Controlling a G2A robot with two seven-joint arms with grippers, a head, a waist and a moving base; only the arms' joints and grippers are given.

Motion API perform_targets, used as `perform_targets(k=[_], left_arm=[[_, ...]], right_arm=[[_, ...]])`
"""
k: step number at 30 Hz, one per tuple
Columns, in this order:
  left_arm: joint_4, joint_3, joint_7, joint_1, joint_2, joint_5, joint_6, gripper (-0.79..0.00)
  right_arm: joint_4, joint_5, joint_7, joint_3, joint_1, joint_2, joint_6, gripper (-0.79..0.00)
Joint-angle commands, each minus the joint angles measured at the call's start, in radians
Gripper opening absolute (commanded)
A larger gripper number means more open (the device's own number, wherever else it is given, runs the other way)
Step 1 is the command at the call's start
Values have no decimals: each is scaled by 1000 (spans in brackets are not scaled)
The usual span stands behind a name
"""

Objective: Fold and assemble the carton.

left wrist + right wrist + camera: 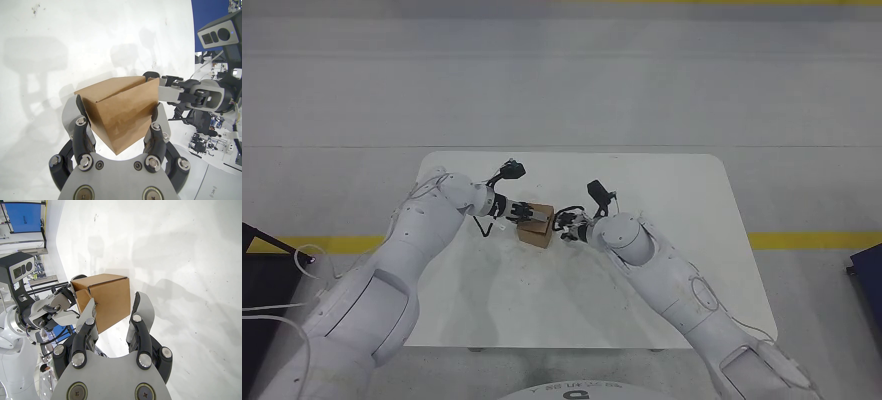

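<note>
The left gripper point(118, 109) clamps the small brown cardboard carton point(122, 117); the right gripper point(115, 303), jaws open, straddles its flapped end

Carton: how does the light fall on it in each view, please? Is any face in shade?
Left wrist view: the carton darkens where the left gripper holds it, with a dim band across the near face. Right wrist view: the large face is evenly lit. Top view: too small to tell.
</note>
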Motion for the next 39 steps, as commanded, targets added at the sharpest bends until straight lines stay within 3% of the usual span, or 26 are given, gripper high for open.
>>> perform_targets(k=[1,18,23,28,33,39], left_arm=[[2,1,-1,0,-1,1,2,-163],[39,26,-14,-7,-25,24,48,-154],[50,29,-11,-10,-30,29,33,-154],[57,28,-4,-12,-30,33,4,-154],[52,23,12,-11,-25,40,-47,-105],[43,17,12,-7,-17,46,-53,-111]], right_arm=[[-4,11,-16,9,-7,-1,-8,-363],[-139,-19,-42,85,-132,25,-65,-336],[-130,-30,-45,61,-105,19,-63,-283],[-91,-17,-71,33,-57,3,-3,-296],[-61,-4,-83,24,-36,-5,9,-317],[-36,-9,-75,7,-13,-12,22,-336]])
